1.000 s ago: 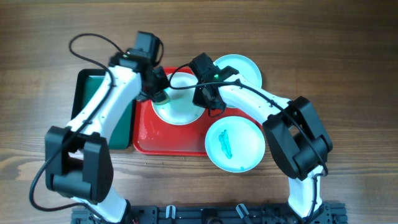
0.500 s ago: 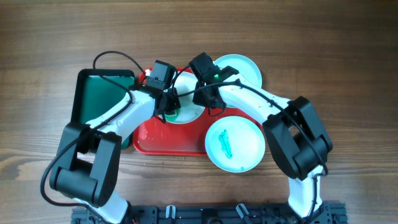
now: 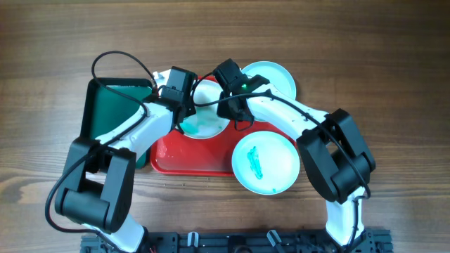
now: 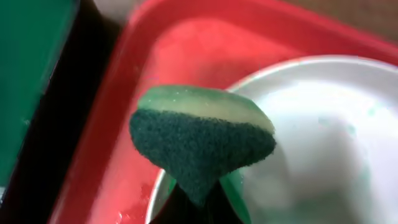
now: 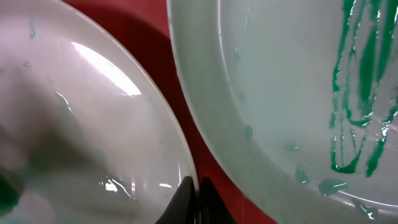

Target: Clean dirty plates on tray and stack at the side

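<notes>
A white plate with a spread teal smear lies on the red tray. My left gripper is shut on a green and yellow sponge, held at the plate's left rim. My right gripper is shut on the white plate's right rim, its fingertips pinching the edge. A pale cyan plate with teal streaks overlaps the tray's right front corner and shows in the right wrist view. Another pale cyan plate sits at the back right.
A dark green tray lies against the red tray's left side, seen also in the left wrist view. Bare wooden table surrounds the trays. Both arms cross above the red tray's back half.
My left arm came down, carrying the sponge onto the white plate. A teal smear now shows on the plate. The right gripper has stayed on the rim.
</notes>
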Controlling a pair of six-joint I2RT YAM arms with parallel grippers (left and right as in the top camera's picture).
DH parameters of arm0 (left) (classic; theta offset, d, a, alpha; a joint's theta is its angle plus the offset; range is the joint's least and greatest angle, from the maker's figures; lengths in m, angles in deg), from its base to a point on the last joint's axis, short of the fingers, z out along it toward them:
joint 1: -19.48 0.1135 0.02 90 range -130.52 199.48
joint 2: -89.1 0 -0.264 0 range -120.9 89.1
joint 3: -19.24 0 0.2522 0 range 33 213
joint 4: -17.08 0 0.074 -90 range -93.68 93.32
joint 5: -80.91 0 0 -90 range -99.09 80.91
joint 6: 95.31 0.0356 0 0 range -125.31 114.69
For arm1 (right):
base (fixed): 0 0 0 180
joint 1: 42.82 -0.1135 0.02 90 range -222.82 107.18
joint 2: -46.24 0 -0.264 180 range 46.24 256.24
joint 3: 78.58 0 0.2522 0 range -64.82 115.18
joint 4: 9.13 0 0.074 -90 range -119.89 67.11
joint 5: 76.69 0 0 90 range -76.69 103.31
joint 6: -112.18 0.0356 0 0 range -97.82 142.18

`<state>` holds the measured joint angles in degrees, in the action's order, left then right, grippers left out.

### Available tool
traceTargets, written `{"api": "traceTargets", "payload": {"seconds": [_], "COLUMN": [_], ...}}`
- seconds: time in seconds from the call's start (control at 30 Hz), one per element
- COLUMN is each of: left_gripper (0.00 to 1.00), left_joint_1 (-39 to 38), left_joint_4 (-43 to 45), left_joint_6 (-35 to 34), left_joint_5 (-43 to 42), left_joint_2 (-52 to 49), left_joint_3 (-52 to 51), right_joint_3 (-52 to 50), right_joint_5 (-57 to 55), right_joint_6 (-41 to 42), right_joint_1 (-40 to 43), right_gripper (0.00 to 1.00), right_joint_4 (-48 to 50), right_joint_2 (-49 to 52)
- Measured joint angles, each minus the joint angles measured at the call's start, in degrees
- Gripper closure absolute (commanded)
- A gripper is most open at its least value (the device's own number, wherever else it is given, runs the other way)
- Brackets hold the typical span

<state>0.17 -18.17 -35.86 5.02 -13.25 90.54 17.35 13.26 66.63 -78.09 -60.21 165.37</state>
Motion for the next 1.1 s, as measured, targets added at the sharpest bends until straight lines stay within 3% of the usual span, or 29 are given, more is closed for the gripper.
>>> {"api": "traceTargets", "payload": {"seconds": [0.07, 0.27, 0.37, 0.5, 0.67, 0.8, 0.83, 0.87, 0.9, 1.1], "left_gripper": [0.96, 0.96, 0.96, 0.96, 0.96, 0.96, 0.96, 0.96, 0.96, 0.96], "left_joint_1": [0.4, 1.3, 1.5, 4.2, 13.1, 18.7, 19.7, 20.2, 20.6, 21.0], "left_joint_4": [-1.2, -2.2, -1.5, -6.3, -18.3, -26.5, -27.9, -28.7, -30.3, -38.9], "left_joint_6": [0.3, 5.7, 6.4, 6.8, 7.4, 7.8, 7.8, 8.0, 8.3, 9.7], "left_joint_5": [-4.0, -30.1, -33.9, -33.5, -29.2, -26.7, -26.3, -26.1, -25.9, -21.4], "left_joint_2": [0.0, 0.0, 0.0, 0.0, 2.3, 6.5, 7.7, 8.4, 9.1, 9.3], "left_joint_3": [0.0, 0.0, 0.0, 2.6, 14.5, 21.9, 22.6, 22.7, 22.9, 22.9], "right_joint_3": [0.0, 0.0, -0.1, -0.1, -0.4, -1.1, -1.1, -1.2, -1.2, -1.4], "right_joint_5": [0.0, 1.0, 2.3, 4.1, 6.4, 8.3, 8.8, 9.1, 9.3, 12.1], "right_joint_6": [-0.6, -2.9, -4.5, -6.4, -8.9, -10.0, -10.3, -10.3, -10.5, -15.3], "right_joint_1": [0.0, 0.3, 0.5, 0.6, 0.5, 0.5, 0.5, 0.5, 0.5, 0.6], "right_gripper": [0.96, 0.96, 0.96, 0.95, 0.76, 0.71, 0.73, 0.9, 0.95, 0.96], "right_joint_4": [0.0, 0.3, 0.5, 0.5, 0.3, 0.7, 0.8, 0.8, 0.8, 1.4], "right_joint_2": [0.0, 0.0, 0.0, 0.0, 0.0, 0.0, 0.0, 0.0, 0.0, 0.0]}}
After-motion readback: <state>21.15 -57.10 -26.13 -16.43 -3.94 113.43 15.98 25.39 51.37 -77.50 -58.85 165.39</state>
